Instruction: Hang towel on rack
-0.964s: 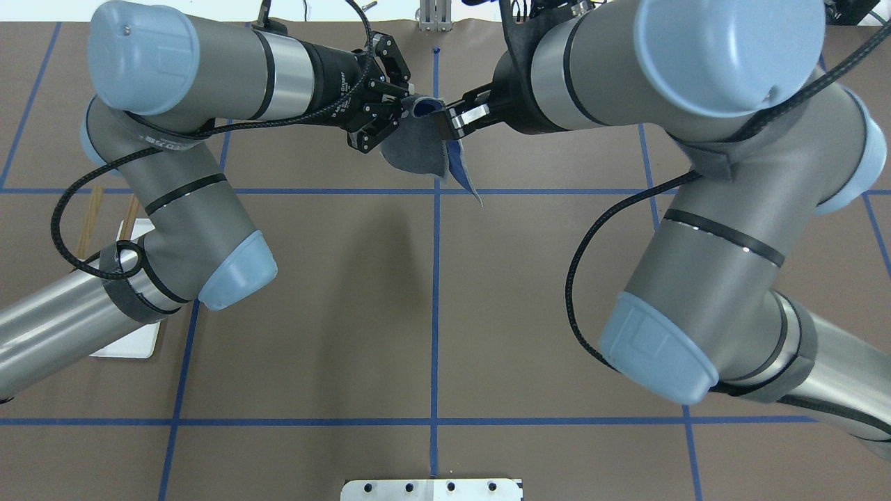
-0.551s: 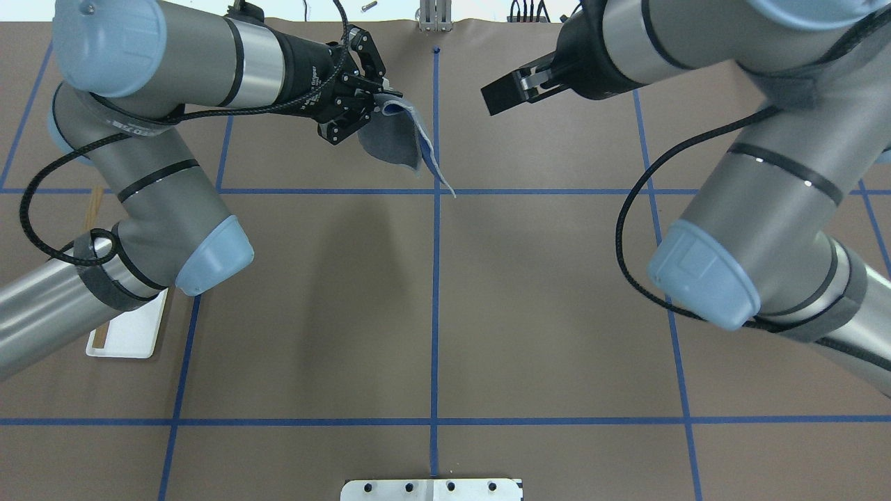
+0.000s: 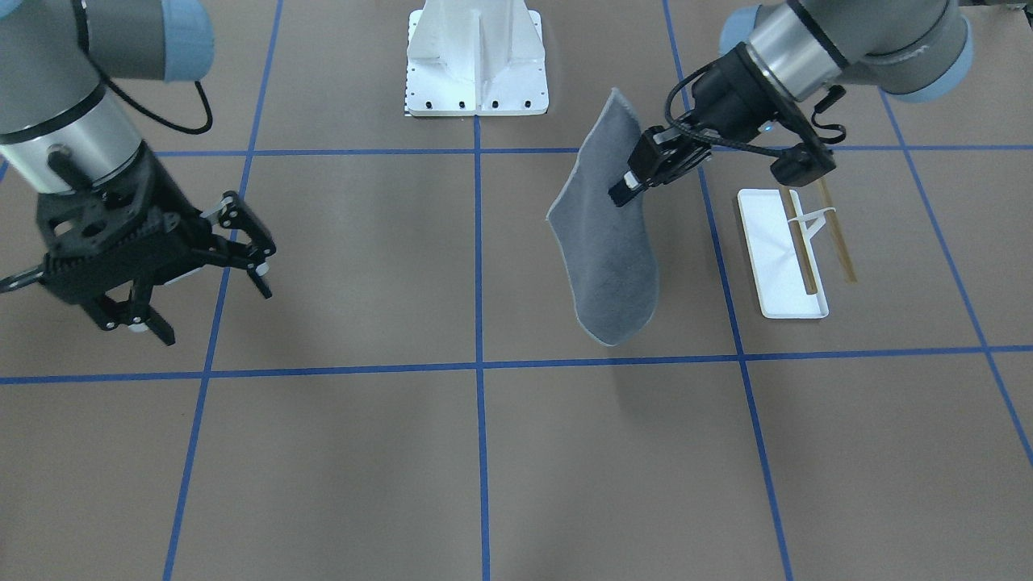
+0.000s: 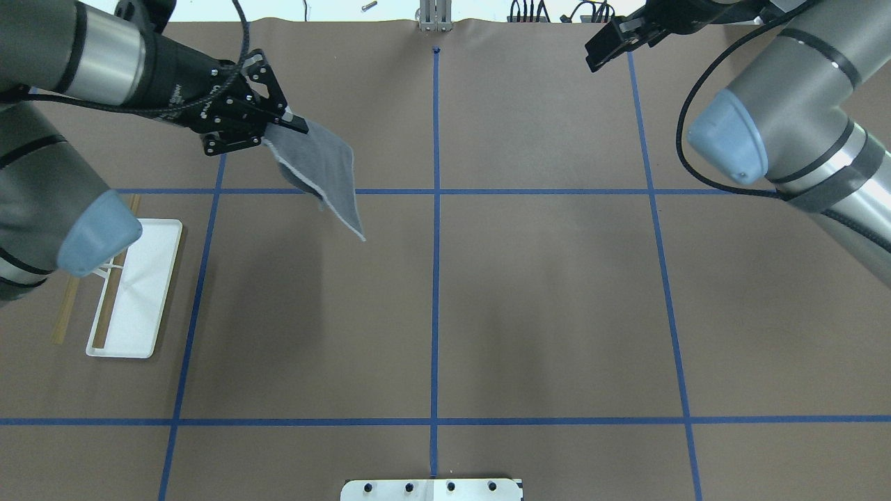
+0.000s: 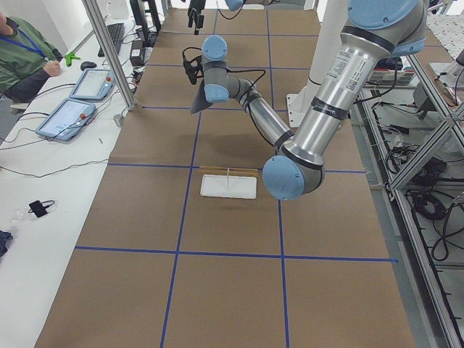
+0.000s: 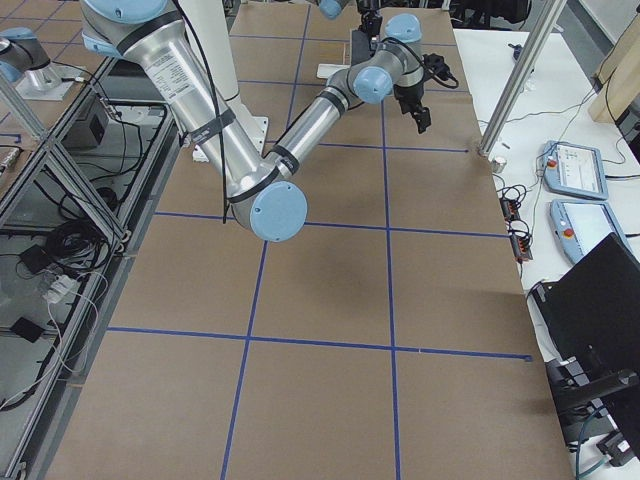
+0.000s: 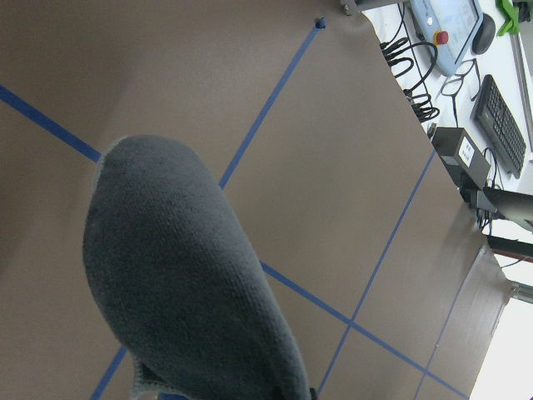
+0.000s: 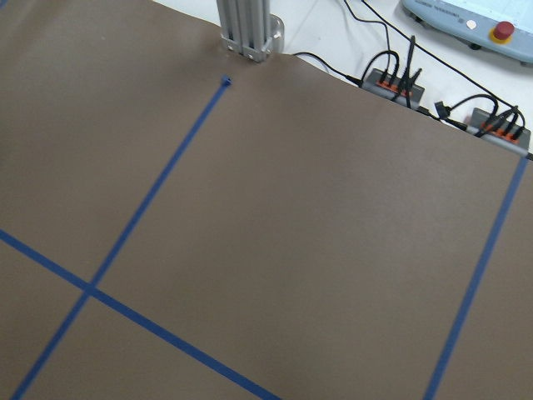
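My left gripper (image 4: pixel 282 131) is shut on the top edge of the towel (image 4: pixel 321 172), which hangs free above the table with its dark grey face showing. In the front-facing view the left gripper (image 3: pixel 625 190) holds the towel (image 3: pixel 609 258) just to the side of the rack (image 3: pixel 781 252). The rack's white base (image 4: pixel 139 292) stands at the table's left side, with its two light-wood rods (image 3: pixel 836 234) above it. The towel fills the lower left of the left wrist view (image 7: pixel 183 283). My right gripper (image 3: pixel 214 311) is open and empty, far off at the right back (image 4: pixel 600 51).
The large white bolted pedestal (image 3: pixel 476 56) stands at the robot's edge of the table, in the middle. Blue tape lines (image 4: pixel 435 278) divide the brown table cover. Cables and control pendants (image 8: pixel 466 17) lie past the far table edge.
The right gripper has let go of the towel and pulled away to the right back. The left gripper has carried the towel leftwards, towards the rack's side.
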`<state>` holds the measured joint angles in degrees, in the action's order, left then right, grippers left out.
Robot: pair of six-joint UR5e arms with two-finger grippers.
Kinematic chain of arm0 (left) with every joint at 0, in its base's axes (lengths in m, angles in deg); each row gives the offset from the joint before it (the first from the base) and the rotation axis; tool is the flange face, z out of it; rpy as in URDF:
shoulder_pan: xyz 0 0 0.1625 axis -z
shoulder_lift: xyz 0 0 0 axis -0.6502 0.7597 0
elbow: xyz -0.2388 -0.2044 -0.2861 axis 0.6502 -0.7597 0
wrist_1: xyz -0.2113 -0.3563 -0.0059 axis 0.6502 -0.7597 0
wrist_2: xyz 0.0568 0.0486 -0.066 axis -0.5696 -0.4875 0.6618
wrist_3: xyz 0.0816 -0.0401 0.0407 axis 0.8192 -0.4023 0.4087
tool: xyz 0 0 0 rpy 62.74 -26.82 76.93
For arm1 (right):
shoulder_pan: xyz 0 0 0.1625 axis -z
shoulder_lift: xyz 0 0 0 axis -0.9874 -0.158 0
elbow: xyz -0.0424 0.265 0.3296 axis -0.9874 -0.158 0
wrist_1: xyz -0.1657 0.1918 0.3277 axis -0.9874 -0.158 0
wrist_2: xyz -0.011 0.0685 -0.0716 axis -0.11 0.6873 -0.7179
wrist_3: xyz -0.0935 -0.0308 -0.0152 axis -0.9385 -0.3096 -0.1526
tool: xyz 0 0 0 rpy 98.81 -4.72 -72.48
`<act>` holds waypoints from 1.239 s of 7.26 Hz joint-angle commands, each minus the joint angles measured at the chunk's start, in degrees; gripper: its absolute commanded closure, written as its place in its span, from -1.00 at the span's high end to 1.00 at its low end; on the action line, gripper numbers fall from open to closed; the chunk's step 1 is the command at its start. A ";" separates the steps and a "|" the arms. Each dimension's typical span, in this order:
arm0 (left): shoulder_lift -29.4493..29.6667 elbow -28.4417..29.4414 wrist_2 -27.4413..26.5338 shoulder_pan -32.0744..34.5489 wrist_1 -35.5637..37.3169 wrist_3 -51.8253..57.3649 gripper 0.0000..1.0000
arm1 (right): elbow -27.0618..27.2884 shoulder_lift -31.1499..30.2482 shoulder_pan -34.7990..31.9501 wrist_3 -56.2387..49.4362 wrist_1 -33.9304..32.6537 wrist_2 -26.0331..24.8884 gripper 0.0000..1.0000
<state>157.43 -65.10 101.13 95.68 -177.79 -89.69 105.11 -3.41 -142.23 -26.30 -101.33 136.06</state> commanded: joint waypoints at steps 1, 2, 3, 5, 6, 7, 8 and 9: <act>-7.25 -1.20 6.70 5.15 -0.16 16.14 -1.00 | -7.68 -3.11 -5.80 -9.55 0.10 3.60 1.00; -10.07 -1.11 8.89 6.65 -0.34 22.13 -1.00 | -10.06 -5.56 -8.87 -10.54 -0.08 7.34 1.00; -12.53 -0.94 11.17 9.19 -0.34 28.72 -1.00 | -10.35 -9.24 -10.90 -14.12 -0.77 7.56 1.00; -20.07 -0.50 11.73 10.70 -0.34 42.52 -1.00 | -12.01 -14.10 -15.12 -25.61 -1.65 4.76 1.00; -23.86 -0.24 11.20 10.79 -0.34 48.24 -1.00 | -12.54 -16.55 -15.32 -31.76 -1.83 0.40 1.00; -26.50 0.38 11.02 10.79 -0.43 52.39 -1.00 | -12.98 -17.88 -16.19 -36.35 -1.92 -1.13 1.00; -27.84 1.16 11.02 10.97 -0.51 55.04 -1.00 | -15.25 -18.24 -19.42 -38.74 -1.84 0.25 1.00; -28.20 2.65 11.02 11.06 -0.69 57.15 -1.00 | -17.71 -18.42 -20.14 -40.42 -1.31 2.00 1.00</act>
<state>130.44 -63.89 112.19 106.61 -178.32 -35.75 90.05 -21.29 -160.66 -63.81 -103.04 136.69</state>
